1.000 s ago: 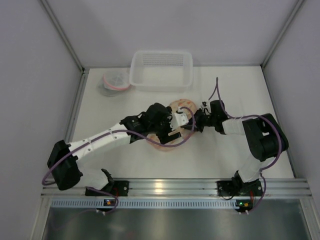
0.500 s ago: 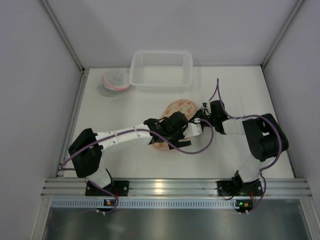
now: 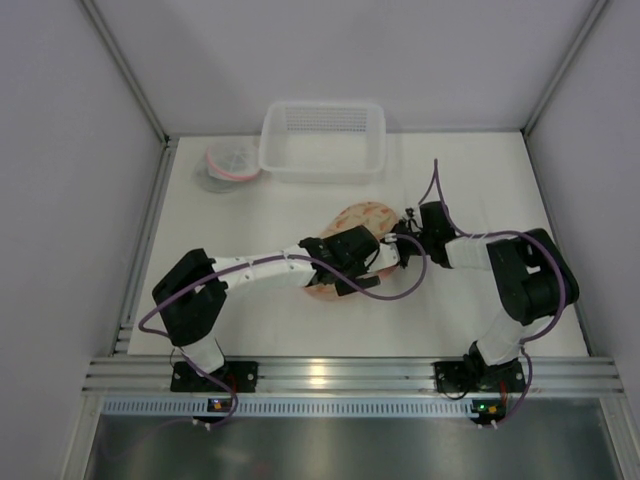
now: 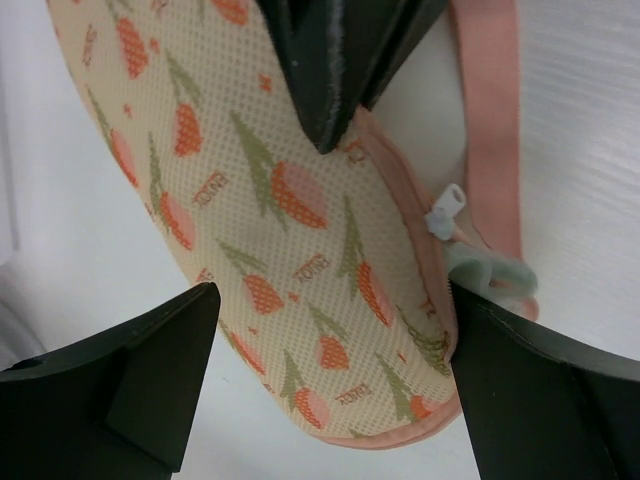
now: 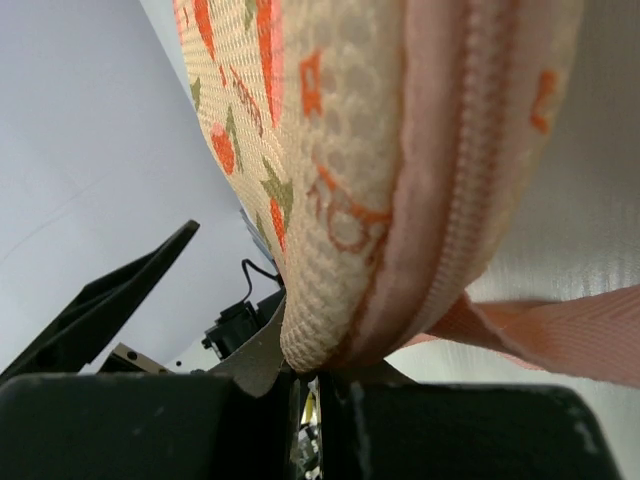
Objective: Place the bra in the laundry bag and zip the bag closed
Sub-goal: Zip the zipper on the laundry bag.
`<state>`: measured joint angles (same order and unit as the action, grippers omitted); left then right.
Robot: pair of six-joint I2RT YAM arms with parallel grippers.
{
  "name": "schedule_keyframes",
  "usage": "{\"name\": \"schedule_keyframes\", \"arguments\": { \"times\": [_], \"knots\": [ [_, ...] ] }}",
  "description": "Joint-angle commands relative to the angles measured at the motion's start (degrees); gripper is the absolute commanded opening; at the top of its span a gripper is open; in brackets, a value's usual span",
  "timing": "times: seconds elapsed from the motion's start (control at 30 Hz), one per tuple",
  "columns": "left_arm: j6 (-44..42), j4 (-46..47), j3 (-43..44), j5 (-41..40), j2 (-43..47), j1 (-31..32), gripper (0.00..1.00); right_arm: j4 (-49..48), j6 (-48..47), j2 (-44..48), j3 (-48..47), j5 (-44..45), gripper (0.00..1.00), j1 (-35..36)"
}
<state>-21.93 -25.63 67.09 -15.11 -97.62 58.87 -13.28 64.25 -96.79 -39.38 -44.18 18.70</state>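
Observation:
The laundry bag (image 3: 360,215) is a round cream mesh pouch with orange tulip prints and pink trim, lying mid-table. My right gripper (image 5: 310,385) is shut on the bag's pink zippered edge (image 5: 440,200); its dark fingers (image 4: 330,70) show at the top of the left wrist view. My left gripper (image 4: 328,310) is open, its fingers straddling the bag's (image 4: 280,200) rounded end without touching it. A white zipper pull (image 4: 445,210) and a bit of pale green fabric (image 4: 485,275) sit at the bag's edge; I cannot tell whether that is the bra.
A white plastic basket (image 3: 322,140) stands at the back of the table. A clear round container with a pink rim (image 3: 230,163) sits to its left. A pink strap (image 4: 490,120) trails from the bag. Enclosure walls close in both sides.
My left arm has lowered its gripper over the bag, jaws slightly wider. The right gripper has kept its hold and place.

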Motion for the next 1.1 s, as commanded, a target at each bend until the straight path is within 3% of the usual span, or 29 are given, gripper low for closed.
{"name": "schedule_keyframes", "arguments": {
  "times": [0.0,0.23,0.43,0.63,0.77,0.9,1.07],
  "knots": [
    [-0.6,5.5,-1.6,-5.9,2.3,-0.9,0.96,1.8,-1.3,2.8,-0.7,-2.0,0.0,0.4],
    [-4.0,14.8,-7.1,-11.7,2.5,-0.8,0.96,1.6,-1.4,1.0,-1.1,-4.8,0.0,0.3],
    [-4.6,29.6,-11.1,-16.5,1.3,0.5,0.98,0.9,-0.8,-0.2,-0.9,-7.0,0.0,0.3],
    [-14.2,45.9,-17.8,-18.4,-0.1,5.3,0.98,1.0,-1.1,-1.4,-0.8,-8.1,0.0,0.4],
    [-14.5,46.5,-16.6,-21.1,-4.9,6.3,0.98,0.7,-1.1,-1.4,-0.5,-8.2,0.0,0.4],
    [-13.7,45.9,-17.1,-20.6,-3.7,6.4,0.98,0.8,-1.3,-1.5,-0.8,-7.9,0.0,0.4],
    [-7.6,33.4,-15.9,-16.4,1.4,6.4,0.98,1.1,-2.0,-2.5,-2.5,-7.8,0.0,-0.1]
  ]
}}
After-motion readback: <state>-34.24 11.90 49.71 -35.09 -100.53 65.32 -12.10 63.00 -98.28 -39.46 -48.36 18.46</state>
